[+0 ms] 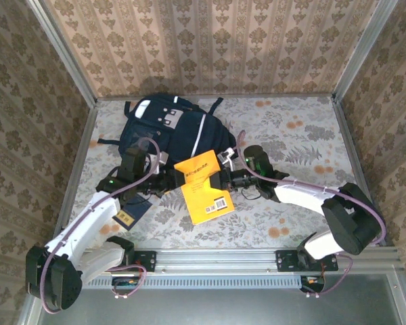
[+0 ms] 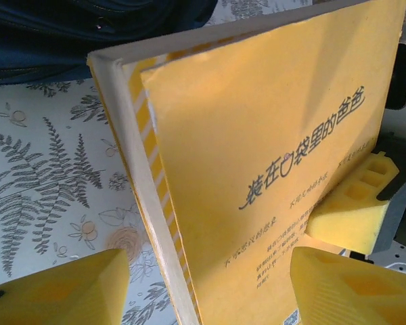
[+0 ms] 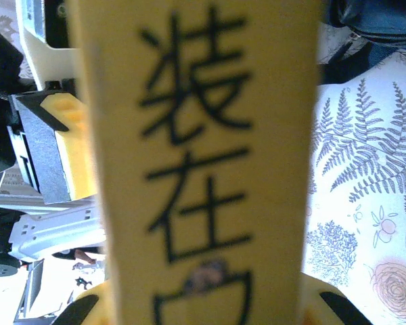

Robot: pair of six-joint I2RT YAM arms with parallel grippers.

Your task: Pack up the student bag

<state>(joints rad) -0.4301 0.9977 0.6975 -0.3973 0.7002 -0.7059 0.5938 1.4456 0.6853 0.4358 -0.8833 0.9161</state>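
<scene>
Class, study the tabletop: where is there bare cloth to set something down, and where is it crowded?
Bare: the table's far right, between the student bag and the right wall; also the near strip between the yellow book and the rail. Crowded: centre and near left: left arm, right arm, that book, a dark blue book.

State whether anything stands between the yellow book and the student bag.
Nothing visible does. The yellow book, gripped by the right hand, is held just in front of the student bag, with no tablecloth showing between them.
</scene>
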